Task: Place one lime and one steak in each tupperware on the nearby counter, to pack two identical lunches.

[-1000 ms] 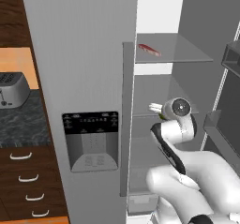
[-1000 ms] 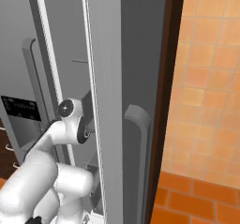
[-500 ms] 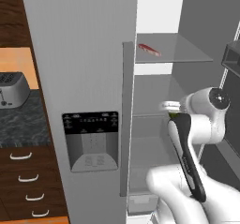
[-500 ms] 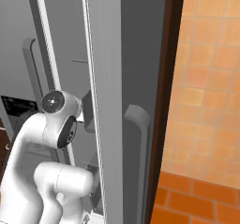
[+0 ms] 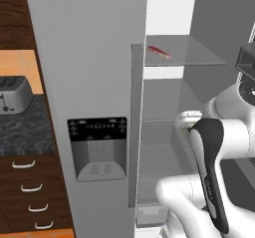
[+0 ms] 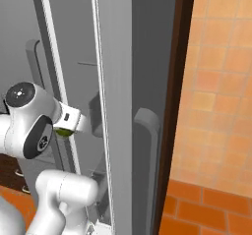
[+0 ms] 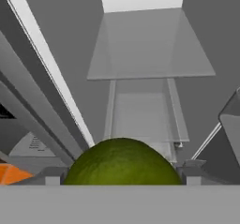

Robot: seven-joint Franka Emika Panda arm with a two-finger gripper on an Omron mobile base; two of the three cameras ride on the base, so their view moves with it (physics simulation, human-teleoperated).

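Even, flat rendered light — soft shadows, no glare, slightly pixelated

fridge [image 5: 89,58]: grey, open, glass shelves; wall [image 6: 216,81]: orange tile; toaster [image 5: 12,95]: silver; drawers [image 5: 25,192]: dark wood

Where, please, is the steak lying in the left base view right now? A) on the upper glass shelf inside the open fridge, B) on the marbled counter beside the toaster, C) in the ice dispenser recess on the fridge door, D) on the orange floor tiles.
A: the steak, a thin red slab, lies on the upper glass shelf inside the open fridge, above the arm and apart from the counter.
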